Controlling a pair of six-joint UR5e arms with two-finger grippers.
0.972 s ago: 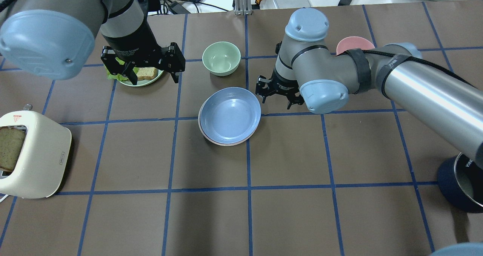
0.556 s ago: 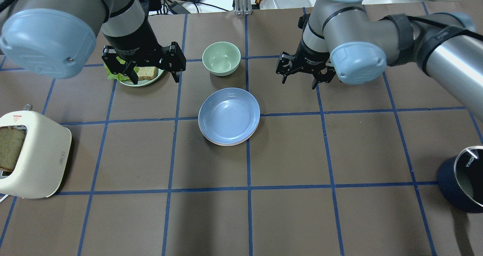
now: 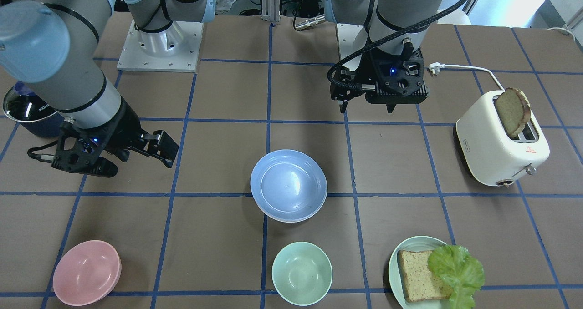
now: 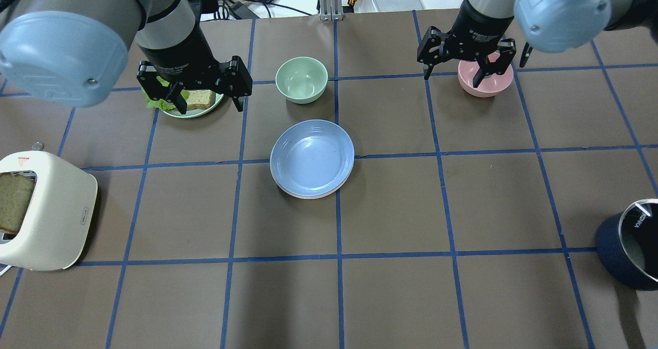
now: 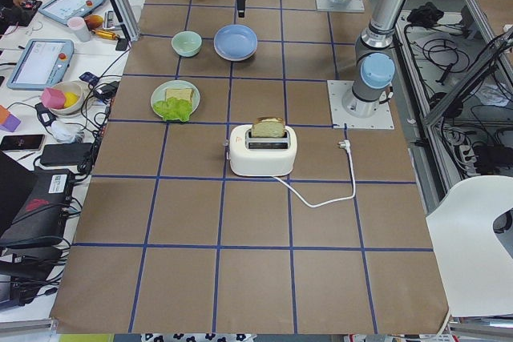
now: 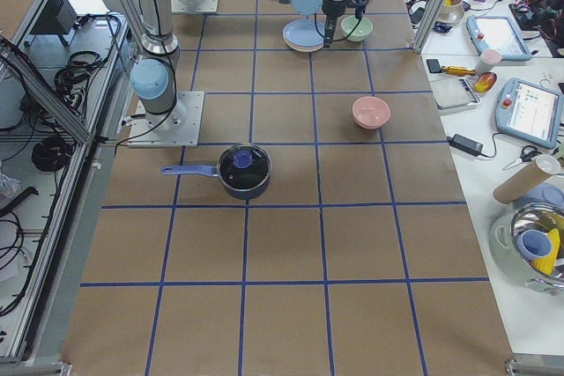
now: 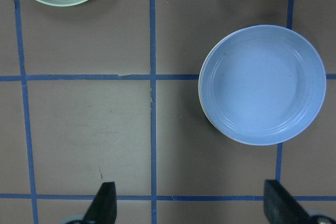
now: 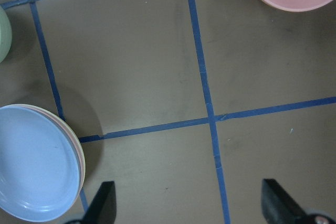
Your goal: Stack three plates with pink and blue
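The light blue plate point(image 4: 312, 158) lies on top of a stack in the middle of the table. A pale pink plate's rim point(image 4: 307, 197) shows under its near edge, also in the right wrist view point(image 8: 80, 156). The cream-white plate is hidden. My left gripper point(image 4: 208, 102) is open and empty, raised to the left of the stack, in front of the bread plate. My right gripper point(image 4: 453, 76) is open and empty, raised at the far right, away from the stack. The blue plate also shows in the front view point(image 3: 288, 184) and the left wrist view point(image 7: 262, 83).
A mint-green bowl point(image 4: 302, 79) stands behind the stack. A pink bowl point(image 4: 494, 86) sits behind and to the right of my right gripper. A pale green plate point(image 4: 198, 112) holds bread and lettuce. A toaster point(image 4: 46, 210) stands at the left edge and a dark pot point(image 4: 624, 256) at the right.
My right gripper has moved from beside the stack's right edge up and away to the far right, short of the pink bowl. The left arm and the stack have not moved.
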